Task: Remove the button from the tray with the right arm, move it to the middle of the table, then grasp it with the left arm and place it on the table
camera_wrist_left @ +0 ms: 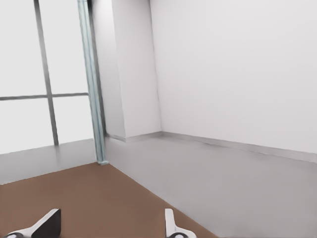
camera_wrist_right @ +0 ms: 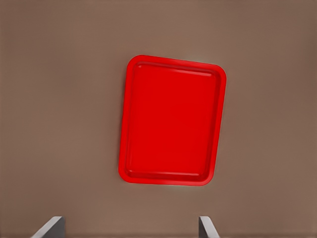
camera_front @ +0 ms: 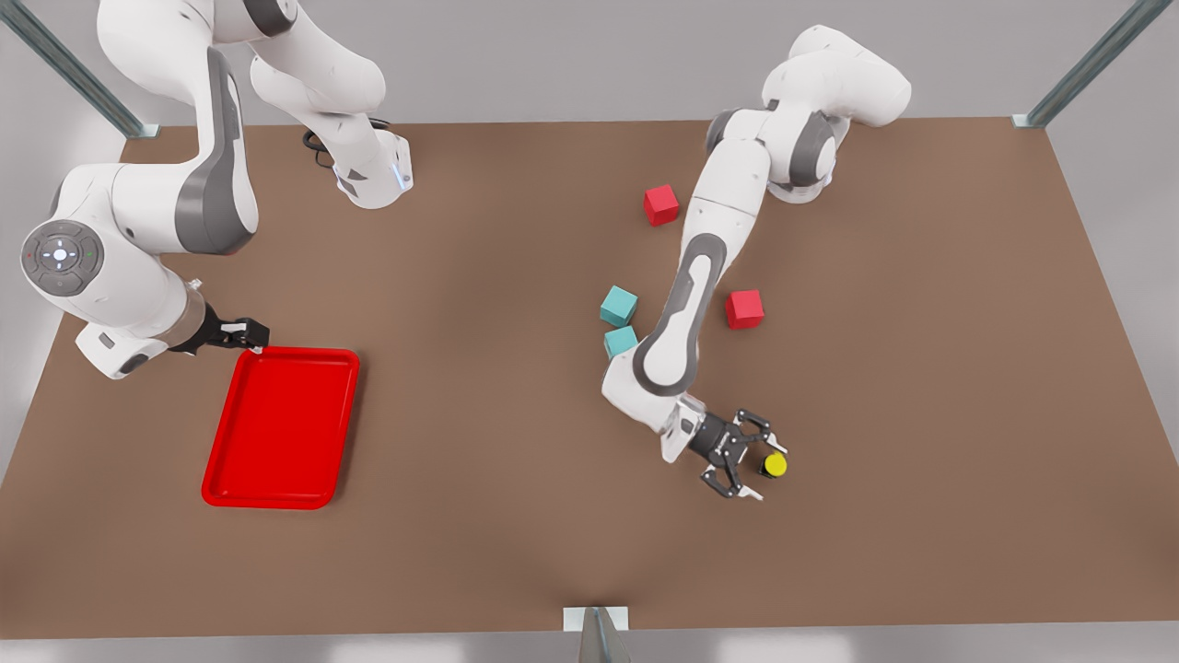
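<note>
Button (camera_front: 776, 465) upright on desk (camera_front: 479, 276), yellow cap up, at 3 o'clock of left end effector (camera_front: 748, 465), fingers apart. Right end effector (camera_front: 250, 336), fingers apart, at tray (camera_front: 281, 426) 11 o'clock corner.

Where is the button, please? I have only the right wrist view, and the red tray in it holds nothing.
Observer: The button stands on the table, toward the front view's right, far from the tray.
Operator: Is the left arm holding it?
Observer: No. The left gripper is open, with the button at the mouth of its spread fingers; I cannot tell whether they touch it.
Operator: And where is my own gripper?
Observer: The right gripper is open, at the tray's far corner in the front view.
Operator: Anything near the button?
Observer: Two teal cubes and two red cubes lie farther back, beside the left arm.
</note>
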You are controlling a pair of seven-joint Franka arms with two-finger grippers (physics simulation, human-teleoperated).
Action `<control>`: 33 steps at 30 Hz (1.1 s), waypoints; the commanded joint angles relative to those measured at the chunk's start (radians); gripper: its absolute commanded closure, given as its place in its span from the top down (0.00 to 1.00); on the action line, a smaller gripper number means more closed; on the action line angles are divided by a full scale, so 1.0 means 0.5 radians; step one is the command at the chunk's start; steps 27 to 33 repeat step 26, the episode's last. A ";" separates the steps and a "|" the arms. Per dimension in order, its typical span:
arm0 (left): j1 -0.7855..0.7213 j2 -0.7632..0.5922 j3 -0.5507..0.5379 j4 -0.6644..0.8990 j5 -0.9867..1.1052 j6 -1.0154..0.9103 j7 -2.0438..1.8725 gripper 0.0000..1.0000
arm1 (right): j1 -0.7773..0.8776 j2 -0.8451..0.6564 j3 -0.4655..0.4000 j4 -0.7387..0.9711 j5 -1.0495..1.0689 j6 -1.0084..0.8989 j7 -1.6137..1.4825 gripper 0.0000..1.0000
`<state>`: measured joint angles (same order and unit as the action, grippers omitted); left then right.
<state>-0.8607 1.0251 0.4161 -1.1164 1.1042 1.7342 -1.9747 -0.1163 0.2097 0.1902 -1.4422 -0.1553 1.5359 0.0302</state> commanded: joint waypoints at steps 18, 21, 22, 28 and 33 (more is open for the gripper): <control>1.037 -2.035 -0.587 -0.893 -2.162 -0.535 4.198 1.00 | -0.001 -0.002 0.000 0.001 0.001 -0.001 -0.002 1.00; 1.037 -2.029 -0.587 -0.893 -2.165 -0.535 4.192 1.00 | 0.012 -0.002 0.003 0.004 0.007 0.002 -0.002 1.00; 1.037 -2.026 -0.587 -0.893 -2.165 -0.538 4.189 1.00 | 0.015 -0.005 0.003 0.004 0.010 -0.001 -0.008 1.00; 1.037 -2.026 -0.587 -0.893 -2.165 -0.545 4.182 1.00 | 0.015 0.001 0.009 0.053 0.010 0.012 -0.011 1.00; 1.037 -2.026 -0.587 -0.893 -2.165 -0.545 4.182 1.00 | 0.015 0.001 0.009 0.053 0.010 0.012 -0.011 1.00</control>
